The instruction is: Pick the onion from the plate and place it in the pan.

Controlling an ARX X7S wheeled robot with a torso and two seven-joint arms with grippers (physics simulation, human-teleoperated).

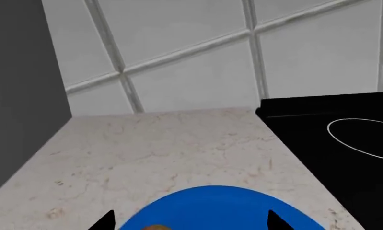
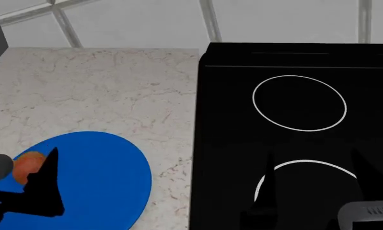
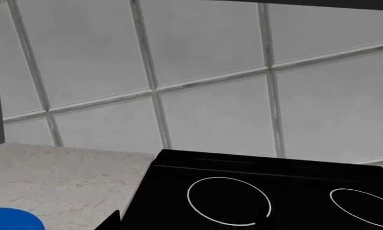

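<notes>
Onion (image 2: 29, 165) pickup is the step in hand, by my reading: the small orange-brown bulb lies on the blue plate (image 2: 95, 177), close to the plate's left rim, and the plate sits on the pale stone counter (image 2: 101, 91) near its front edge, just beside the black cooktop (image 2: 294, 143). The left gripper (image 2: 18, 177) hangs right at the onion in the head view, one dark finger (image 2: 45, 184) just to the onion's right and a grey part of the arm to its left. The left wrist view shows two dark fingertips (image 1: 105, 221) set wide apart over the plate, with a sliver of the onion between them, so the jaws stand wide and hold nothing.

The right gripper (image 2: 313, 191) hovers over the cooktop's front burner ring (image 2: 306, 177), its two fingers spread wide and empty.

No pan shows in any view; only the three white burner rings on the cooktop are visible, so where the onion must go cannot be told from here.

Next, the left gripper likely needs to settle so the fingers straddle the onion squarely, then shut on it gently, as a round bulb could roll on the flat plate. After the lift, the pan has to be found before any placing.
</notes>
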